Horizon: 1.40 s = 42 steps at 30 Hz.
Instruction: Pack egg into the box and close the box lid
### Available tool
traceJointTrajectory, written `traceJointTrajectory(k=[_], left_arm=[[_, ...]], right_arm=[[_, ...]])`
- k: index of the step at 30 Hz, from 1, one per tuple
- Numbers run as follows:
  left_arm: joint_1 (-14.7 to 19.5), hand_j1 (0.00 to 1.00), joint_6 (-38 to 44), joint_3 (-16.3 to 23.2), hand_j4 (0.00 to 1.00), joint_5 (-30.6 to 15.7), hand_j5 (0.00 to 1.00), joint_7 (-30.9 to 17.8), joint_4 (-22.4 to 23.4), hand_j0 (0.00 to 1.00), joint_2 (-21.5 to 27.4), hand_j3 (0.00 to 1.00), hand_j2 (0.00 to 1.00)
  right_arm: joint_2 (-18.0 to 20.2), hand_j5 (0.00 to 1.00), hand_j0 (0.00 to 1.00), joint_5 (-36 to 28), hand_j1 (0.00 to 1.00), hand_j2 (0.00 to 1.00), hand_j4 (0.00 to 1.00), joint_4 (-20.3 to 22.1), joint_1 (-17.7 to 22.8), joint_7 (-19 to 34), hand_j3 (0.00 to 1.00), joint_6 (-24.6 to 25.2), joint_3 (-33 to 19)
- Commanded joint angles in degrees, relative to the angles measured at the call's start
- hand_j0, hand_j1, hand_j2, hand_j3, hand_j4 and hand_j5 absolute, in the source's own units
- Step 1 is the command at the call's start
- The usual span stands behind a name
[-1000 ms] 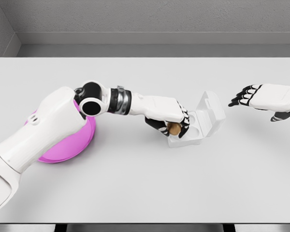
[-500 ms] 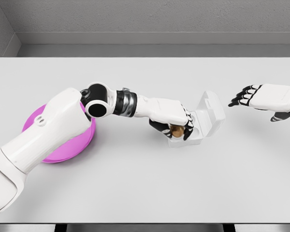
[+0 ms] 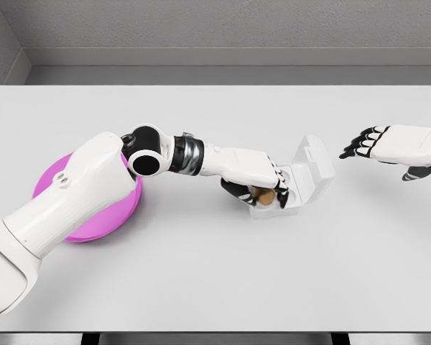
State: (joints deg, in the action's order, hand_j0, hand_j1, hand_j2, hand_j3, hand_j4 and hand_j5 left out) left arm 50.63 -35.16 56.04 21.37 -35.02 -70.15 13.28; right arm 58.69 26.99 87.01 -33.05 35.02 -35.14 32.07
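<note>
Now left hand [image 3: 255,180] sits lower than a moment ago, clasping the egg [image 3: 265,195] just inside the box [image 3: 291,192], lid up. Release looks near. Right hand [image 3: 395,147] hovers, fingers loose, by desk's right edge.

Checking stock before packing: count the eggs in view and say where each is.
1. The brown egg sits in the left hand, over the open white box. More could hide behind the hand.

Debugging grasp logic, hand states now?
Left hand: shut on the egg, over the open box.
Right hand: open, empty.
</note>
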Motion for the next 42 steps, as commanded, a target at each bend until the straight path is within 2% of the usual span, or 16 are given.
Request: traceJointTrajectory(k=[1,5,10,15,22,25,26,28,29,30,31,33,37,40,42], left_arm=[[0.0,0.73,0.2,-0.1,0.73,-0.4,0.73,0.0,0.1,0.73,0.0,0.73,0.73],[0.0,0.79,0.2,-0.1,0.79,-0.4,0.79,0.0,0.1,0.79,0.0,0.79,0.79],[0.1,0.99,0.2,-0.6,0.99,-0.6,0.99,0.0,0.1,0.99,0.3,0.99,0.99],[0.2,1.0,0.2,-1.5,1.0,-0.9,1.0,0.0,-0.4,1.0,0.2,1.0,1.0],[0.7,1.0,0.2,-7.4,1.0,-1.0,1.0,0.0,-1.4,1.0,0.3,1.0,1.0],[1.5,1.0,0.2,-12.3,1.0,-2.4,1.0,0.0,-3.6,1.0,6.2,1.0,1.0],[1.7,1.0,0.2,-13.9,1.0,-3.6,1.0,0.0,-5.3,1.0,10.0,1.0,1.0],[-0.9,1.0,0.2,-17.1,1.0,-13.4,1.0,0.0,-10.9,1.0,22.0,1.0,1.0],[-3.5,1.0,0.2,-19.3,1.0,-20.7,1.0,0.0,-11.2,1.0,26.9,1.0,1.0],[-6.2,1.0,0.2,-22.0,1.0,-24.3,1.0,0.0,-10.7,1.0,29.4,1.0,1.0],[-8.1,1.0,0.2,-24.6,1.0,-24.8,1.0,0.0,-10.3,1.0,31.3,1.0,1.0],[-9.0,1.0,0.2,-25.8,1.0,-24.8,1.0,0.0,-7.2,1.0,31.1,1.0,1.0],[-9.3,1.0,0.2,-26.0,1.0,-24.8,1.0,0.0,-6.7,1.0,31.1,1.0,1.0],[-9.3,1.0,0.2,-26.5,1.0,-24.8,1.0,0.0,-2.5,1.0,30.9,1.0,1.0],[-9.3,1.0,0.2,-26.8,1.0,-24.9,1.0,0.0,-2.4,1.0,30.7,1.0,1.0]], right_arm=[[0.1,1.0,1.0,-0.2,1.0,1.0,1.0,0.0,0.0,0.0,1.0,0.1,0.0],[0.1,1.0,1.0,-0.2,1.0,1.0,1.0,0.0,0.0,0.0,1.0,0.1,-0.1],[0.1,1.0,1.0,-0.2,1.0,1.0,1.0,0.0,0.0,0.0,1.0,0.1,-0.1],[0.0,1.0,1.0,-0.2,1.0,1.0,1.0,0.0,0.0,0.0,1.0,0.1,-0.1],[0.1,1.0,1.0,-0.2,1.0,1.0,1.0,0.0,0.0,0.0,1.0,0.1,-0.1],[0.0,1.0,1.0,-0.2,1.0,1.0,1.0,0.0,0.0,0.0,1.0,0.1,-0.1],[0.1,1.0,1.0,-0.2,1.0,1.0,1.0,0.0,0.0,0.0,1.0,0.1,-0.1],[0.1,1.0,1.0,-0.2,1.0,1.0,1.0,0.0,0.0,0.0,1.0,0.1,-0.1],[0.1,1.0,1.0,-0.2,1.0,1.0,1.0,0.0,0.0,0.0,1.0,0.1,-0.1],[0.1,1.0,1.0,-0.2,1.0,1.0,1.0,0.0,0.0,0.0,1.0,0.1,-0.1],[0.1,1.0,1.0,-0.2,1.0,1.0,1.0,0.1,0.0,0.0,1.0,0.1,-0.1],[0.0,1.0,1.0,-0.1,1.0,1.0,1.0,0.6,0.0,0.0,1.0,0.1,0.2],[-0.5,1.0,1.0,0.0,1.0,1.0,1.0,0.7,0.1,0.0,1.0,0.1,0.5],[-0.6,1.0,1.0,0.0,1.0,1.0,1.0,2.1,0.1,0.0,1.0,0.1,1.1],[-0.7,1.0,1.0,0.0,1.0,1.0,1.0,3.6,0.1,0.0,1.0,0.1,1.2]])
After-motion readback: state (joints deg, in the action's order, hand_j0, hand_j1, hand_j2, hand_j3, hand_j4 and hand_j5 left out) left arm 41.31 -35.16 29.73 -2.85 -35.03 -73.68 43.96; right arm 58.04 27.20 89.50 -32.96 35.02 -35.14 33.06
